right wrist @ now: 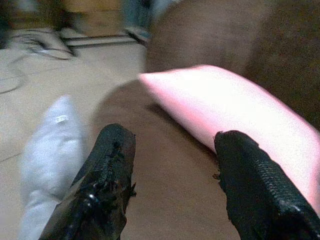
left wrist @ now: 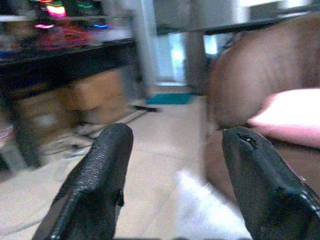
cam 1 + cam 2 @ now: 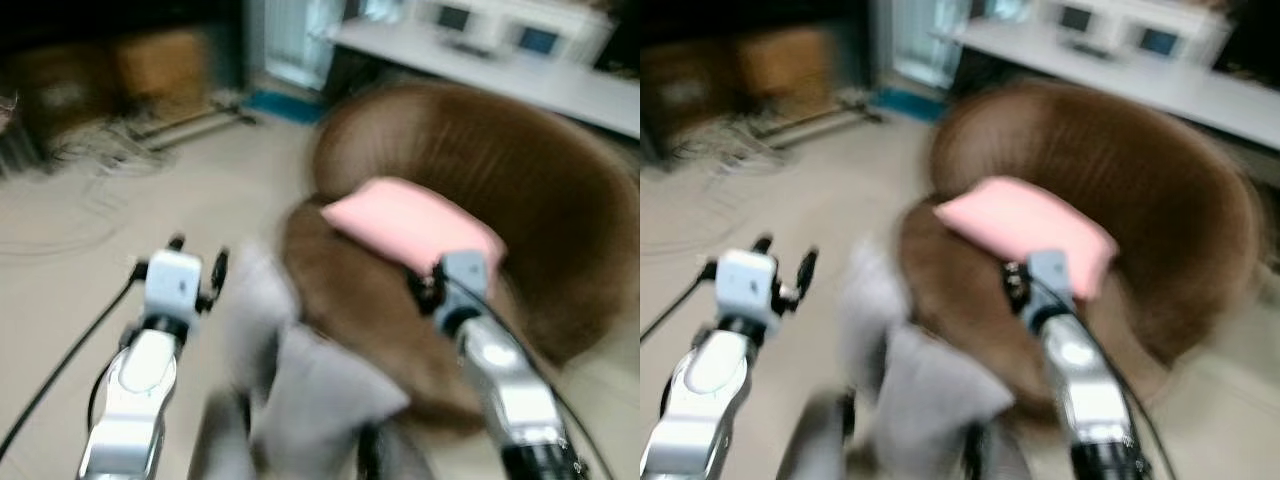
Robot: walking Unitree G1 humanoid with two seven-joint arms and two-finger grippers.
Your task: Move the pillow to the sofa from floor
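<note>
The right gripper has its two black fingers spread wide with nothing between them, hanging over the brown seat of the sofa. Past them lies a pink pillow, resting on the seat against the curved back, and off to the side of the seat's edge a grey pillow stands on the floor.

The left gripper is parted too, its fingers empty and held out over the pale floor beside the sofa. From the head the left arm's white wrist block sits out over bare floor, with the right arm reaching toward the pink pillow's near edge.

The grey pillow sits low between the two arms, leaning up against the front of the round brown sofa; neither gripper touches it. Everything is smeared with motion blur, so finer detail is hard to make out.

Further back, loose cables trail across the floor near cardboard boxes under a dark bench. Behind the sofa runs a long white surface carrying what look like screens, too blurred to be sure.
</note>
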